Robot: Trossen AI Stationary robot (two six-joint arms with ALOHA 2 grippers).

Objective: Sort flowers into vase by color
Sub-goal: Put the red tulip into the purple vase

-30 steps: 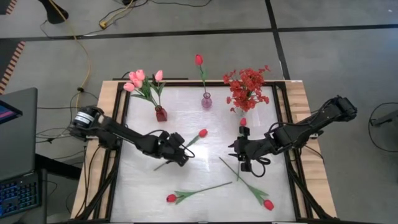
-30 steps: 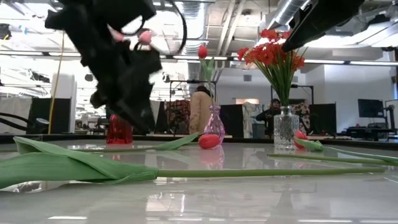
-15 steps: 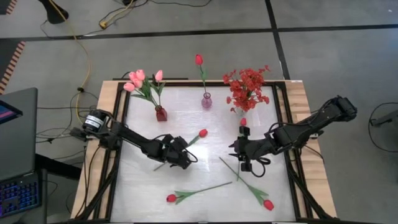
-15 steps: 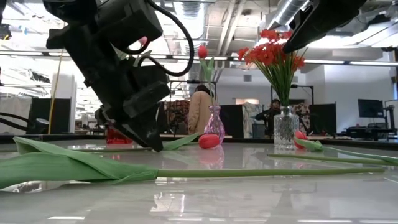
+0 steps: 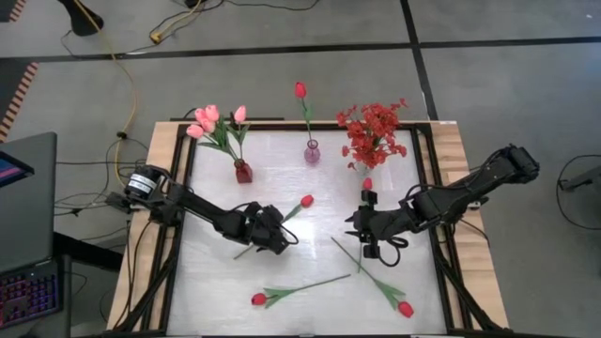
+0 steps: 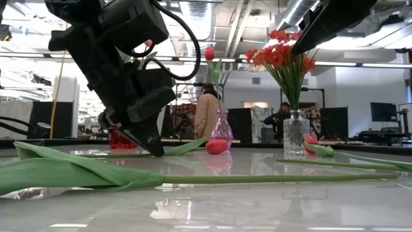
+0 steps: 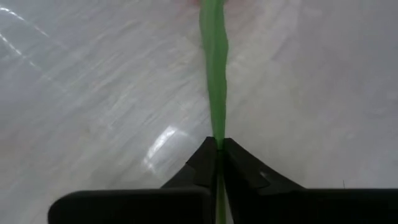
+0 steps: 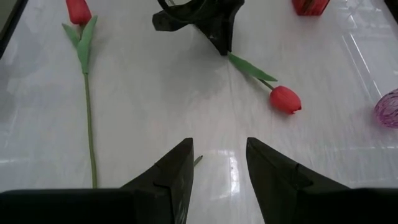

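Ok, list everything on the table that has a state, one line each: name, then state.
left gripper: shut on the red tulip's stem, down at the table.
red tulip: lying flat, stem pinched.
right gripper: open, empty, hovering over the table.
two other red tulips: lying loose near the front edge.
pink tulips: standing in the red vase.
single red tulip: upright in the purple vase.
red blossom spray: standing in the clear vase.
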